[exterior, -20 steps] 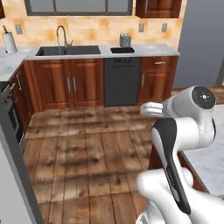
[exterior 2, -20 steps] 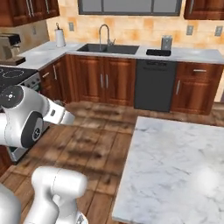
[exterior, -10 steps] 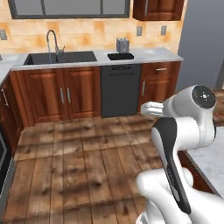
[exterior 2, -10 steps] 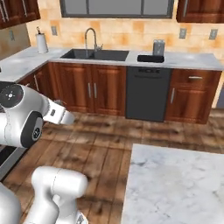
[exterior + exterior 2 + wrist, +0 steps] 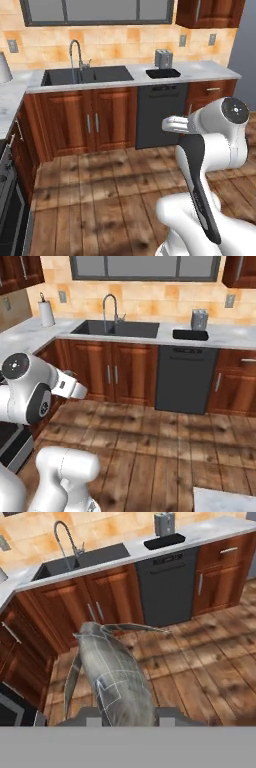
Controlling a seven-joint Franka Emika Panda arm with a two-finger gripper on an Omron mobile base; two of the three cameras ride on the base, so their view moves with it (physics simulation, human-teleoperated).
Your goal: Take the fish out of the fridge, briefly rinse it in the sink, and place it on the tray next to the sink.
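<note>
In the hand view my gripper [image 5: 130, 714] is shut on the fish [image 5: 114, 669], a mottled grey-silver body that sticks out ahead of the fingers. Across the wooden floor the black sink [image 5: 87, 76] [image 5: 115, 329] [image 5: 80, 561] sits in the counter, with a gooseneck tap [image 5: 75, 52] behind it. The black tray [image 5: 162, 73] [image 5: 190, 334] [image 5: 164, 541] lies on the counter to the sink's right. The fridge is out of view.
A grey toaster [image 5: 161, 58] [image 5: 199, 318] stands behind the tray. A dark dishwasher [image 5: 160, 115] [image 5: 185, 378] sits under it between brown cabinets. A paper towel roll [image 5: 46, 313] stands at the counter's left. A marble island corner [image 5: 225, 501] is at lower right.
The whole picture has shifted: the base has moved, and the sink counter now stands nearer and more centred. The arm's pose looks the same.
</note>
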